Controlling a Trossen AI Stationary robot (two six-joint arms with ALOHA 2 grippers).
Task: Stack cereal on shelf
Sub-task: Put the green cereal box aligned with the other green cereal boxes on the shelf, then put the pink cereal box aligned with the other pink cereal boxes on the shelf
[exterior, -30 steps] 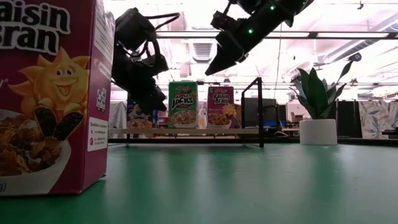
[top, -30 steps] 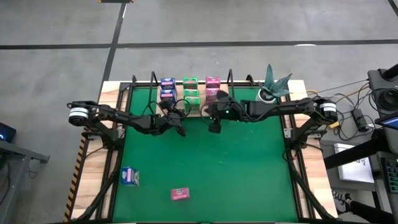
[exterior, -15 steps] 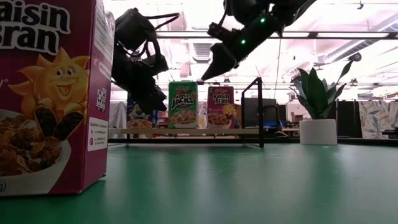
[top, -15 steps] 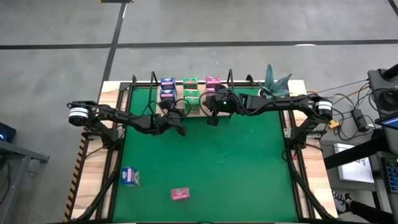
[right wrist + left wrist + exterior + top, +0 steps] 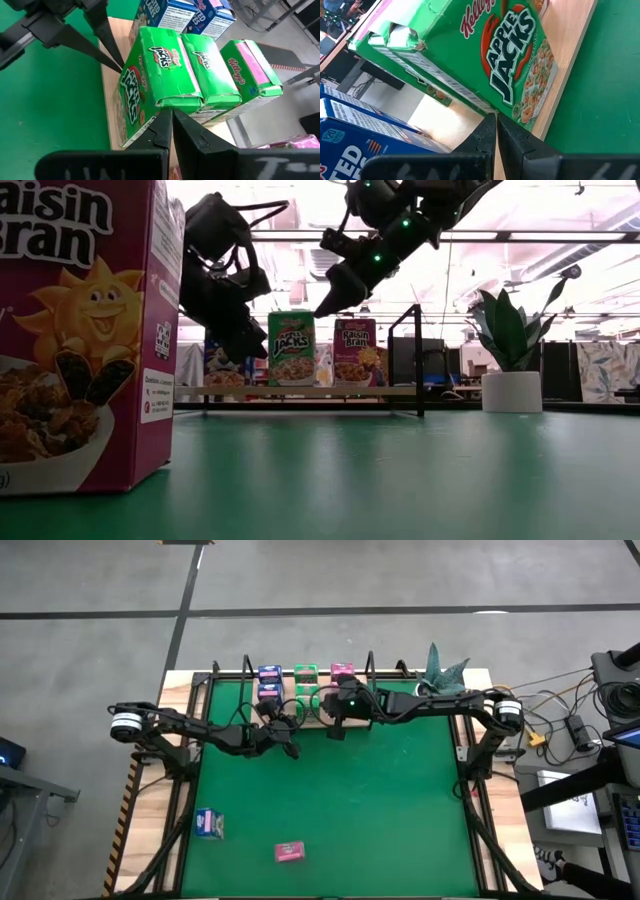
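Three green Apple Jacks boxes [image 5: 170, 70] stand in a row on the shelf [image 5: 111, 95], between the blue Frosted Flakes boxes [image 5: 269, 681] and the pink Raisin Bran boxes [image 5: 342, 672]. The right gripper [image 5: 171, 120], fingers pressed together and empty, hovers just above the front green box's top near edge. The left gripper [image 5: 495, 131], also pressed shut and empty, points at that box's printed front face near its lower corner.

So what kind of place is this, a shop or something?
Probably a robot lab or workshop, not a shop. Two robot arms are bolted to a table with a green mat, cables and equipment sit beside it, and the floor is bare grey concrete. The shelf is only a small practice one.
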